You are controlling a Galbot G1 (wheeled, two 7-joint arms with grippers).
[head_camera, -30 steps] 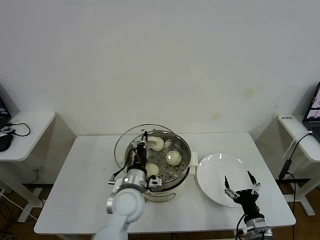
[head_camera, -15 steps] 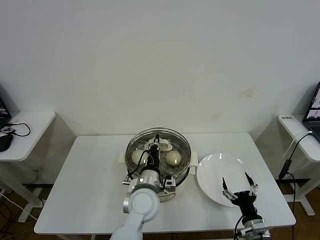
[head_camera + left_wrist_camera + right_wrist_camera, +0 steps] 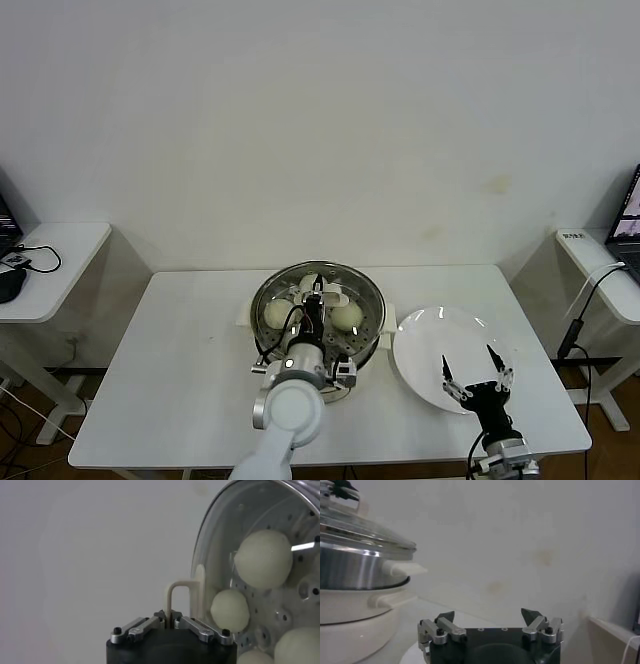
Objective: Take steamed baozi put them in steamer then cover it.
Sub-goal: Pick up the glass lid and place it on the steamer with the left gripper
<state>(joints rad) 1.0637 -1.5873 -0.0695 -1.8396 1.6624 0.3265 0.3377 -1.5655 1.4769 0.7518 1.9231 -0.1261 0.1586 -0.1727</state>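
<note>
Baozi: four steamed baozi [image 3: 263,558] visible through the glass, all inside the steamer [image 3: 366,335].
Cover [image 3: 345,290]: one, sitting on the steamer.
Left gripper [image 3: 316,296]: clamped on the cover's handle [image 3: 176,597].
Right gripper [image 3: 477,377]: jaws spread, empty, over the one white plate [image 3: 425,340].
Table [image 3: 180,380]: one, white.

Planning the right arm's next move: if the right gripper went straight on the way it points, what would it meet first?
Nothing near: the right gripper, jaws open above the plate, points past the steamer toward the far wall. Depth is unclear.
</note>
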